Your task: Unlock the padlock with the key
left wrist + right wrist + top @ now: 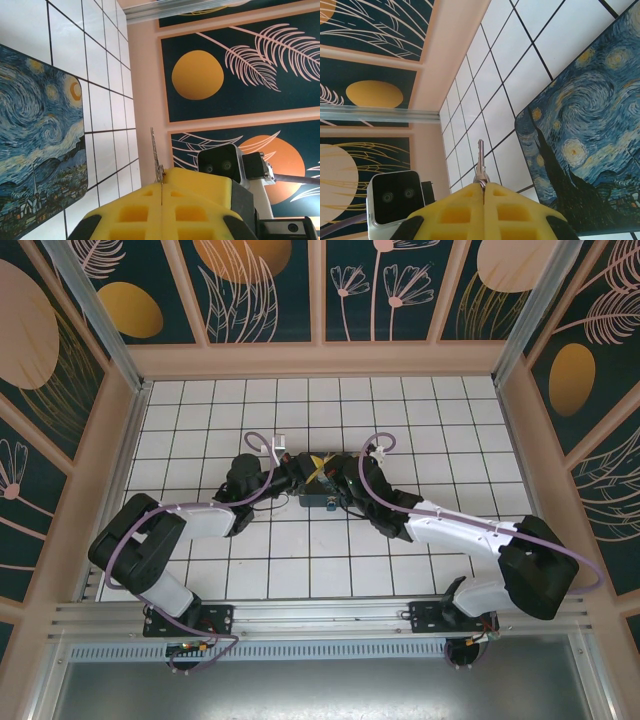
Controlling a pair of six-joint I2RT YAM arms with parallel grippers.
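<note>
The key [480,159] is a thin silver blade sticking up out of the closed seam of my right gripper [484,186], whose yellow pads pinch its bow. In the left wrist view the same key [154,150] shows edge-on with its teeth, rising from the top of the seam of my left gripper [161,189], which is also closed. The right gripper's yellow pad [200,182] sits right against it. In the top view both grippers, left [306,473] and right [336,473], meet tip to tip over the middle of the floor. The padlock shows there just below them.
A flat tin box [318,500] painted with a blue starry night lies on the white tiled floor [300,410] just under the grippers; the box [35,140] [585,150] shows in both wrist views. Pink walls with dark painted panels enclose the floor on three sides.
</note>
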